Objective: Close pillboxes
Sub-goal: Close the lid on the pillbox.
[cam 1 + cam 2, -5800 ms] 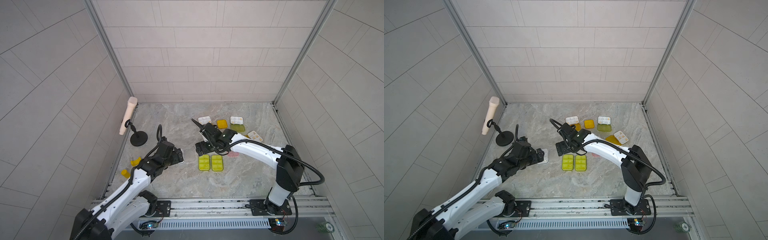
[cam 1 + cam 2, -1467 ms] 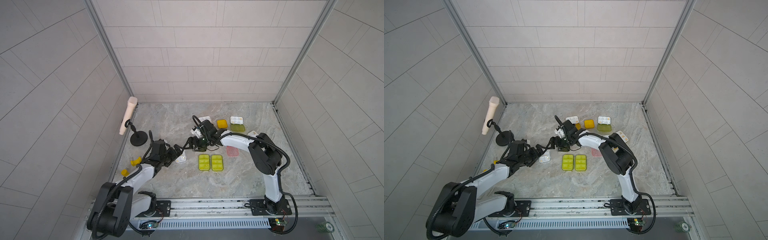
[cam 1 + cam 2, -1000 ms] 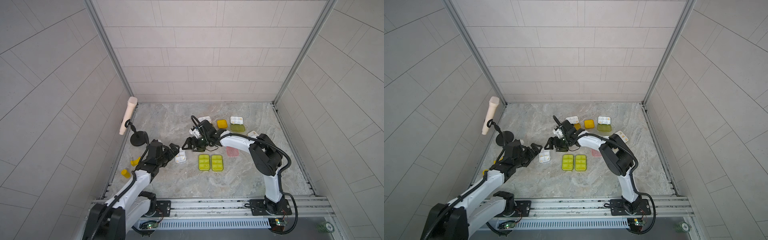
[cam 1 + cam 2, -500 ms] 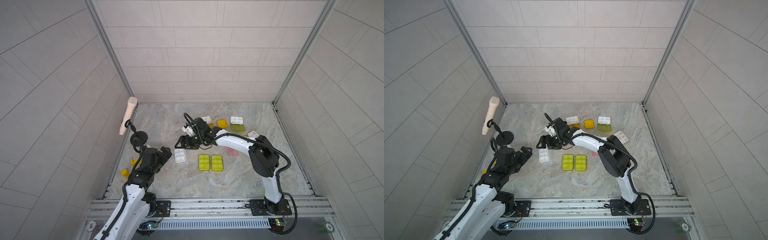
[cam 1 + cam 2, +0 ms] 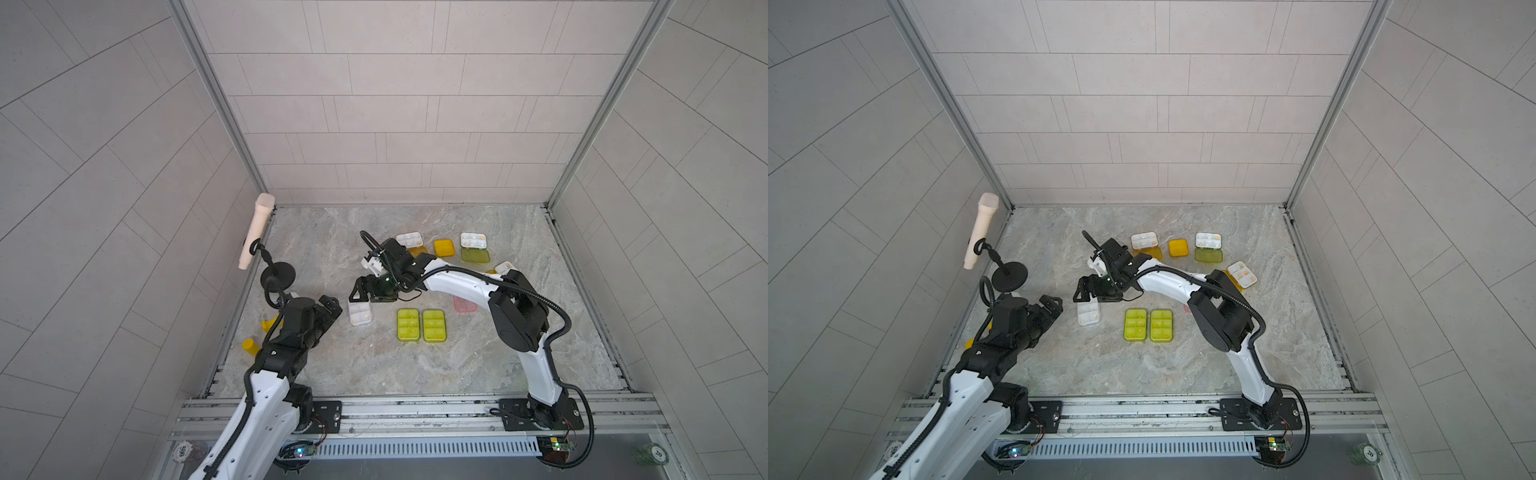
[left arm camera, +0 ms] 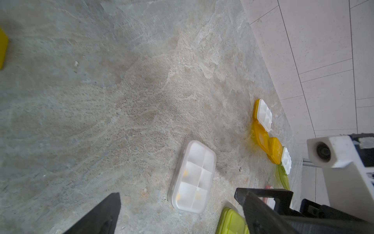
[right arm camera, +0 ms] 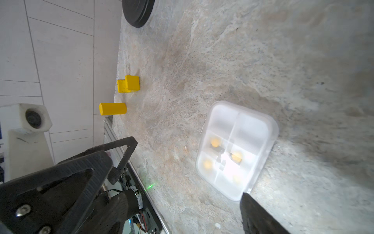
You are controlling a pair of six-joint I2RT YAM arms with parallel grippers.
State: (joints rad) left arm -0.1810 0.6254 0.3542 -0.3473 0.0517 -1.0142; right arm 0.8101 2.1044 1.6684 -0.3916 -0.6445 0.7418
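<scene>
Finding the clear pillbox point(image 5: 360, 313) flat on the marble tabletop point(image 5: 374, 365), lid down over its white tray, small orange pills showing through in the right wrist view. Placing the right gripper point(image 5: 365, 294) just behind it, toward the back wall, jaws spread wide and gripping nothing; cannot tell whether a fingertip touches the case. Placing the left gripper point(image 5: 332, 304) just beside the same box on the left arm's side, jaws likewise wide apart, empty, clear of the case. Noting two yellow-green pillboxes point(image 5: 408, 325) shut, side by side with a narrow gap between them, near the clear one toward the right arm's side. Noting a pink pillbox point(image 5: 464, 304) beyond them, partly hidden under the right arm; open or shut, cannot tell. Seeing farther back a shut orange pillbox point(image 5: 443, 247) between two open ones: an orange-lidded pillbox point(image 5: 409, 239) and a green-lidded pillbox point(image 5: 473, 240), each white tray bare, lid laid flat beside it. Spotting the far-right pillbox point(image 5: 1241, 274), open too, white tray with orange lid at its edge, by the right arm's elbow. Leaving by the left wall a microphone point(image 5: 256, 237) on its stand, a yellow cylinder point(image 5: 248, 345) and a yellow block point(image 7: 128, 84).
</scene>
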